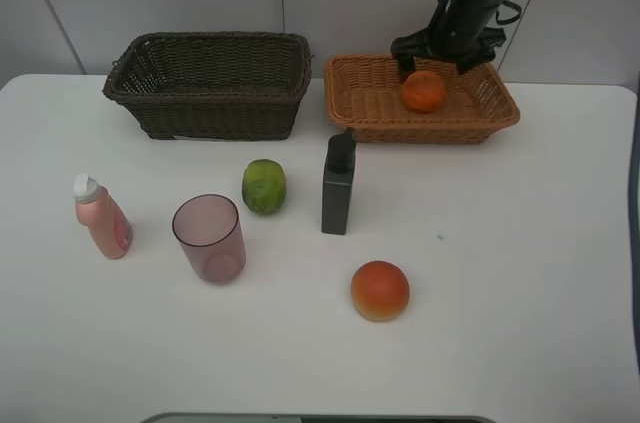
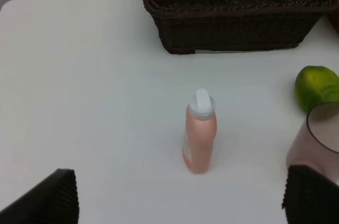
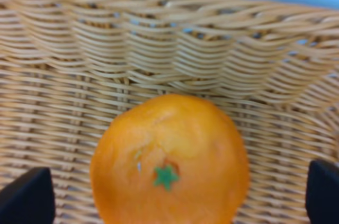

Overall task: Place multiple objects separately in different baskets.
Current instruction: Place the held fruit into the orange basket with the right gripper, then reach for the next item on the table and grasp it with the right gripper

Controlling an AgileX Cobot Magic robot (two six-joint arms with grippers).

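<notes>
Your right gripper point(image 1: 437, 61) hung wide open and empty over the shallow orange-tan wicker basket point(image 1: 440, 129) at the bench's point(image 1: 520, 243) far edge, the round orange mandarin point(image 1: 424, 91) lying on the basket floor just beneath it, clear of both fingers point(image 3: 26, 197). Your left gripper point(image 2: 180, 197) was likewise open and empty. The upright pink white-capped bottle point(image 2: 200, 139) near the left edge stood straight ahead of it, so that arm looked the nearer.

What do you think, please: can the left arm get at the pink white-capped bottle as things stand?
Probably yes: the pink white-capped bottle stands upright ahead of the open left tool, with bare white table between; the translucent mauve cup is beside it, not touching.
</notes>
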